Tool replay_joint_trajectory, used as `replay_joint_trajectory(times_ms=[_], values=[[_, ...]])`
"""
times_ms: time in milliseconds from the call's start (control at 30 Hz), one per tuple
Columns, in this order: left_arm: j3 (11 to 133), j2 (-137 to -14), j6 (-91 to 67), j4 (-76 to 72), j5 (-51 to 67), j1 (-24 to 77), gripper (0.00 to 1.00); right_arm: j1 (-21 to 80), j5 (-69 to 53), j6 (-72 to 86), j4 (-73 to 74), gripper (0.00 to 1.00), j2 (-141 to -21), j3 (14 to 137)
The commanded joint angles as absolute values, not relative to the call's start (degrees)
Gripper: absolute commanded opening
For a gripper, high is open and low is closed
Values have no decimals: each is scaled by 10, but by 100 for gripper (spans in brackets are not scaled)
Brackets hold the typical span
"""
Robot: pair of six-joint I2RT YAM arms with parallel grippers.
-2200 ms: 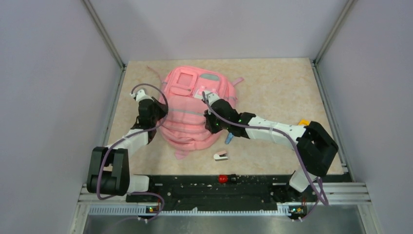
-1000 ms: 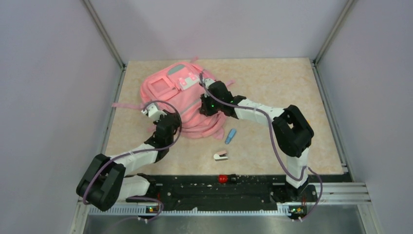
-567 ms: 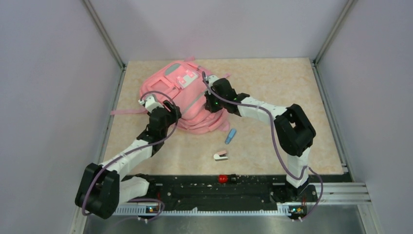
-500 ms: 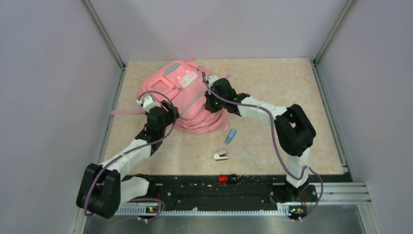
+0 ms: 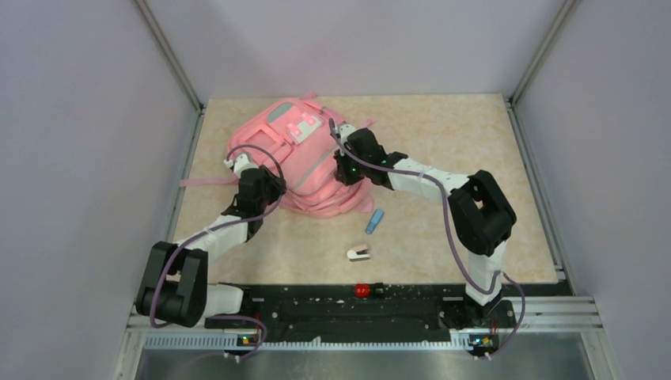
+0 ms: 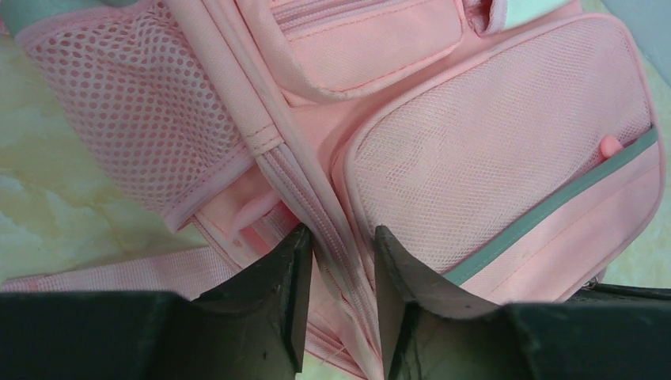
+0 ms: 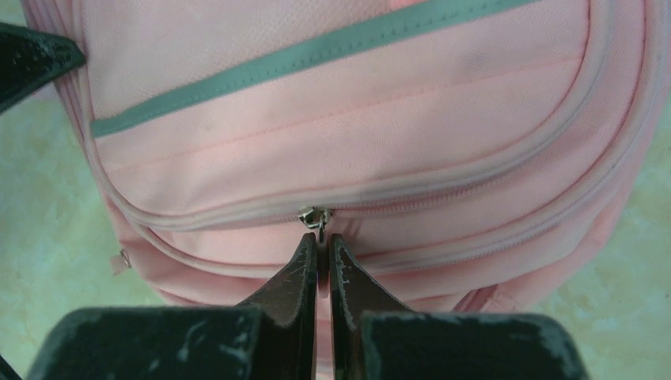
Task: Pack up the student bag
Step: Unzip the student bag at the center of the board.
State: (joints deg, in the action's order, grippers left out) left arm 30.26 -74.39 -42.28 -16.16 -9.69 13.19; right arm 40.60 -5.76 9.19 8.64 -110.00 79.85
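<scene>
Right wrist cam alone shows the right gripper (image 7: pixel 322 239) jaws pinching a zip pull (image 7: pixel 314 216) on the student bag (image 5: pixel 297 162), zip shut. Left gripper (image 6: pixel 342 233) jaws straddle a seam (image 6: pixel 273 154), can't tell if squeezing.

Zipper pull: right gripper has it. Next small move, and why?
Probably close the left gripper on the seam ridge it straddles: its jaws stand apart around it, while the right gripper is shut on the zipper pull. Anchoring the bag should let the pull slide.
</scene>
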Motion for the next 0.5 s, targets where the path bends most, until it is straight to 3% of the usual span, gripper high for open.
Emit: replay_joint_trajectory(times_ms=[0,167,467], values=[[312,-758,-426,-177,-77,130,31,397,-50,95,124,0,-1065,769],[297,-752,-443,-195,-67,131,2,412,-60,116,113,0,-1045,737],[262,-728,-475,-239,-77,132,0,507,-30,134,110,0,-1043,731]])
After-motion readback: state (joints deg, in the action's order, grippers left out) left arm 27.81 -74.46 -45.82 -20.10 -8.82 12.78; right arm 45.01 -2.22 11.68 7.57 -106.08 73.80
